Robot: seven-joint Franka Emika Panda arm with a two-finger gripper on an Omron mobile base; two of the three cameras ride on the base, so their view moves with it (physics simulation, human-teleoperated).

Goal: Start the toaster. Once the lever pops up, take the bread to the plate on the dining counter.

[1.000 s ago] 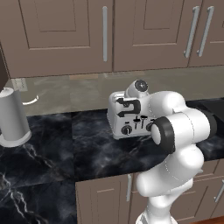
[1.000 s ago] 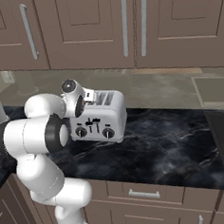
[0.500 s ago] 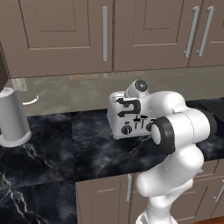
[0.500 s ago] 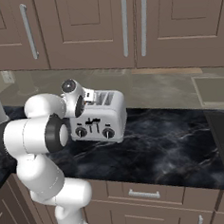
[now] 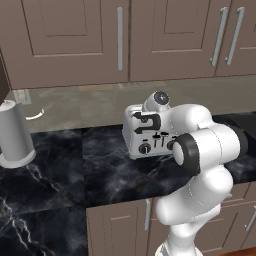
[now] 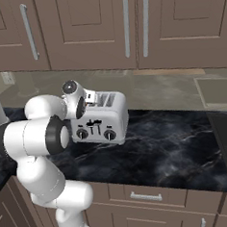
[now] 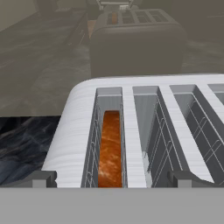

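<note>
Silver-white toaster (image 7: 131,127), orange-brown bread (image 7: 110,151), black white-veined counter (image 5: 65,175).

My left base camera sits behind the arm, looking forward and down across the counter (image 5: 60,175) at the toaster (image 5: 142,137). My right base camera shares that toaster (image 6: 104,121) from the other side. My hand camera hovers close above the toaster (image 7: 131,127), peering into its slots toward the backsplash.

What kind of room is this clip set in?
A rendered home kitchen, most likely: a toaster with bread in a slot sits on a black marble counter, under brown wall cabinets.
</note>
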